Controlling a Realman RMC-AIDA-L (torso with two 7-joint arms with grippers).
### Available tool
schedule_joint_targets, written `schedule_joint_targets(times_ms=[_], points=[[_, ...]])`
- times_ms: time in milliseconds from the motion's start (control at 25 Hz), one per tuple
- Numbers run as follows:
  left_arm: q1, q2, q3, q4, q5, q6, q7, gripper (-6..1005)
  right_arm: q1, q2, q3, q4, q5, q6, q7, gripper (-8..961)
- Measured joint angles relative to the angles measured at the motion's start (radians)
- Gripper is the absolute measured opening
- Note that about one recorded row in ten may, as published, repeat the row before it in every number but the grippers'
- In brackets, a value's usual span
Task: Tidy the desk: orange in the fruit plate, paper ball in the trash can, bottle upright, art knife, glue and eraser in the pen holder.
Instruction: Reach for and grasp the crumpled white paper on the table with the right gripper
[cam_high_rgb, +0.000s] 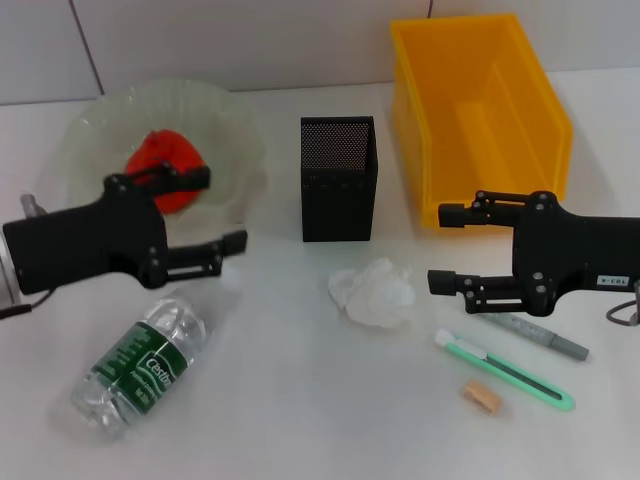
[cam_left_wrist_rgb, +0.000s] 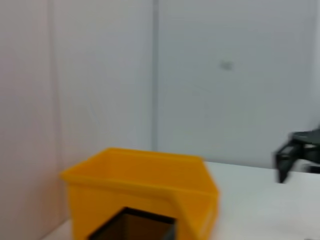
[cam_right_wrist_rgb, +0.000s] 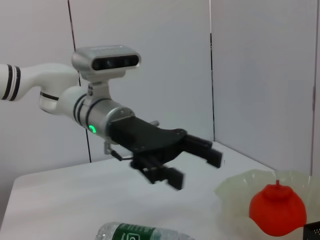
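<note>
Nearest the worktop's front edge lie the eraser (cam_high_rgb: 481, 396), art knife (cam_high_rgb: 505, 371) and toppled bottle (cam_high_rgb: 143, 363). Mid-worktop sits the paper ball (cam_high_rgb: 374, 291), flanked by the left hand (cam_high_rgb: 218, 209) and right hand (cam_high_rgb: 440, 248), both fingers apart. Behind stand the pen holder (cam_high_rgb: 339, 178), trash can (cam_high_rgb: 480, 112) and the fruit plate (cam_high_rgb: 90, 133) holding the orange (cam_high_rgb: 168, 160).

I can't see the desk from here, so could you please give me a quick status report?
Left tool open, empty, beside the fruit plate. Right tool open, empty, beside the paper ball. Orange in plate; bottle lying down. Nothing blocking.
</note>
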Motion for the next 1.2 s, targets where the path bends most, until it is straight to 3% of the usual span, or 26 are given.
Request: schedule_joint_targets(times_ms=[80, 280, 320, 400, 480, 560, 720, 960, 1200], points=[[-0.011, 0.006, 0.0, 0.004, 0.036, 0.092, -0.022, 858, -0.002, 0.0, 0.001, -0.003, 0.0, 0.0, 0.0, 728], [-0.023, 0.009, 0.001, 0.005, 0.057, 0.148, -0.041, 858, -0.004, -0.002, 0.021, -0.013, -0.01, -0.002, 0.021, 727], [-0.042, 0.003, 0.0, 0.009, 0.106, 0.232, -0.08, 858, -0.004, -0.003, 0.028, -0.015, -0.017, -0.002, 0.034, 727], [-0.05, -0.001, 0.0, 0.01, 0.126, 0.254, -0.097, 858, 0.0, -0.006, 0.038, -0.018, -0.034, 0.001, 0.057, 726], [-0.05, -0.001, 0.0, 0.01, 0.126, 0.254, -0.097, 858, 0.008, -0.009, 0.052, -0.024, -0.06, 0.007, 0.089, 726], [-0.058, -0.021, 0.0, 0.013, 0.16, 0.269, -0.113, 858, 0.016, -0.009, 0.064, -0.039, -0.084, 0.01, 0.131, 725], [-0.06, -0.029, 0.001, 0.015, 0.169, 0.266, -0.113, 858, 0.038, -0.008, 0.075, -0.085, -0.126, 0.016, 0.247, 725], [-0.064, -0.029, 0.005, 0.014, 0.169, 0.263, -0.113, 857, 0.108, -0.003, 0.059, -0.166, -0.265, 0.021, 0.446, 724], [-0.065, -0.03, 0.009, 0.01, 0.17, 0.265, -0.115, 857, 0.185, -0.004, -0.03, -0.231, -0.405, 0.017, 0.625, 722]])
